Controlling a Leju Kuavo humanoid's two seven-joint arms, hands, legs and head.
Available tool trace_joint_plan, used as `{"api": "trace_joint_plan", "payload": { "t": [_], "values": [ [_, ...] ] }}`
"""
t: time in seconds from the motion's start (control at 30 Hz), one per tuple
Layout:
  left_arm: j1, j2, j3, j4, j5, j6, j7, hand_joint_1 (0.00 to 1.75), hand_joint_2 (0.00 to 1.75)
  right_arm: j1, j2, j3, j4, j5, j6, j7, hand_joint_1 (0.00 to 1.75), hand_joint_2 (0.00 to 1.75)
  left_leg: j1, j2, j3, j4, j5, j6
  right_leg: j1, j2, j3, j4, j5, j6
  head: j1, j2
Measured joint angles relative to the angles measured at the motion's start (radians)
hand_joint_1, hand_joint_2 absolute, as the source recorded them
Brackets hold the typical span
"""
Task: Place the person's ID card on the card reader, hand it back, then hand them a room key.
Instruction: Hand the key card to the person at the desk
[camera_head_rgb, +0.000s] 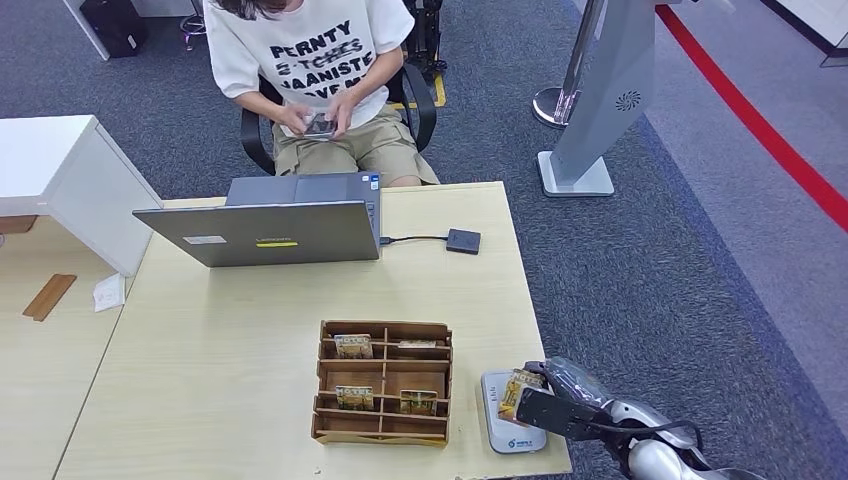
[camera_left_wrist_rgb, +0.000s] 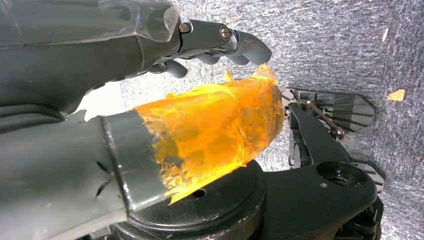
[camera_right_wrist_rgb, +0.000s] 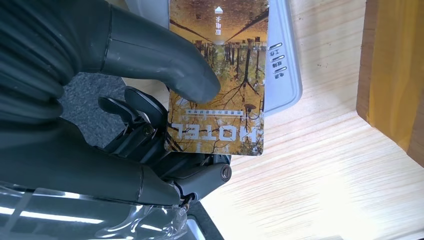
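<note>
- The right hand (camera_head_rgb: 545, 400) grasps a card (camera_right_wrist_rgb: 220, 80), thumb (camera_right_wrist_rgb: 165, 65) pressed on its face and darker fingers (camera_right_wrist_rgb: 150, 125) beneath it.
- The card is printed "HOTEL" in white over a brown and gold picture of trees, with smaller lines of characters too small to read.
- Under the hand and card lies the white card reader (camera_head_rgb: 508, 415), at the bench (camera_head_rgb: 200, 350) edge; the card overlaps its top. Beside the card, the reader's rim carries three small slots with tiny labels and a blue logo, none legible.
- Just beyond the hand's fingertips stands a wooden organiser (camera_head_rgb: 383, 381) split into compartments. Four similar brown and gold cards (camera_head_rgb: 353, 346) stand in it, two in the farther rows and two in the nearer ones.
- Well ahead of the hand, a grey laptop (camera_head_rgb: 262, 232) bears a yellow sticker and a pale label; a cable joins it to a small dark box (camera_head_rgb: 463, 240).
- Across the bench a seated person (camera_head_rgb: 310, 70) in a white shirt, whose print partly reads "PERNTY", holds a small item in both hands.
- The left hand (camera_left_wrist_rgb: 150, 75) hangs over grey carpet, orange tape (camera_left_wrist_rgb: 215, 130) on its thumb, fingers curled loosely, grasping nothing.
</note>
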Motion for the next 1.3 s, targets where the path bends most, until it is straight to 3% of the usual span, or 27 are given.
{"api": "trace_joint_plan", "payload": {
  "t": [1.3],
  "values": [
    [0.0, 0.0, -0.009, 0.0, 0.013, 0.001, 0.0, 0.0, 0.0, 0.017, 0.0, -0.007, -0.012, 0.021, -0.012, 0.0, 1.75, 1.75, 0.0, 0.0, 0.0, 0.0, 0.0, 0.0, 0.0, 0.0, 0.0, 0.0, 0.0, 0.0, 0.0, 0.0]
  ]
}}
